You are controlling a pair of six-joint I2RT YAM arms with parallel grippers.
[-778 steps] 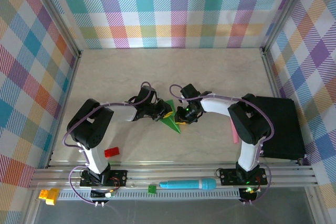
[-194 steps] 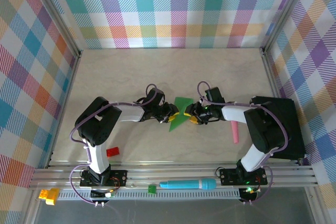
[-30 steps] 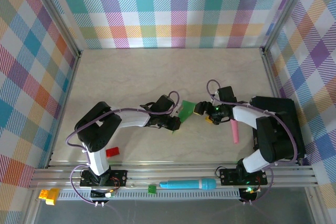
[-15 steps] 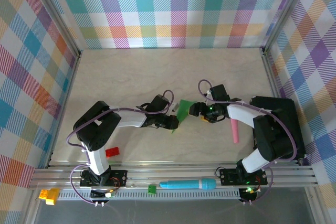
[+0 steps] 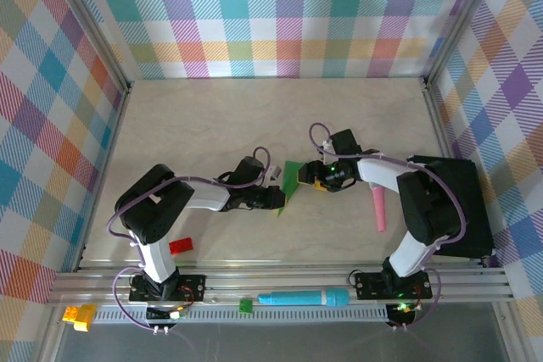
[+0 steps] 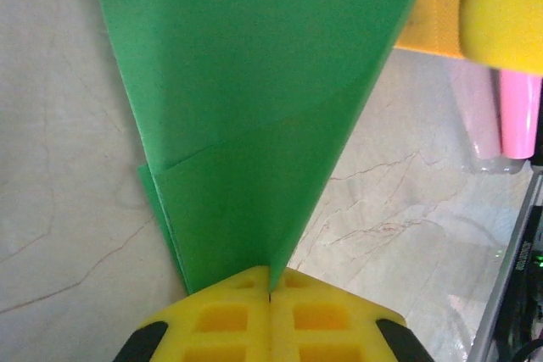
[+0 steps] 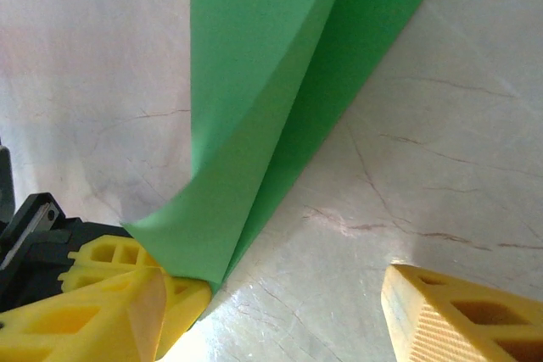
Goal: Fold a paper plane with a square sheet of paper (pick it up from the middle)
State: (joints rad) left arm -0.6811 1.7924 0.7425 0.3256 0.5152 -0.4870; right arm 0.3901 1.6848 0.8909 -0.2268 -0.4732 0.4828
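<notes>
From above, your left gripper (image 5: 277,199) is pinched on the near tip of the paper (image 5: 292,178). The paper stands tilted off the table (image 5: 212,125), leaning toward the right gripper (image 5: 316,177). That pinch looks like an anchor, so the other arm can work the free end. The right jaws are too small to read here. The pink marker (image 5: 379,209) lies to the right, apart from the paper.

On the left wrist, the fingers (image 6: 229,328) meet with no gap and the paper (image 6: 254,99) tip is squeezed between them. It fans up and away, with a crease running across it and a second layer peeking out on the left. The top edge of the frame cuts off its far end. One of the right arm's fingers (image 6: 502,14) sits at the top corner, with the pink marker (image 6: 517,116) just below it.

On the right wrist, your right gripper (image 7: 271,328) has its jaws apart and holds nothing. One finger (image 7: 458,320) sits well clear of the paper (image 7: 280,82), whose layers curl apart. My guess is that it's lined up to take the loose flap. Yellow pads crowd together at bottom left, and you can't tell which arm owns which.
</notes>
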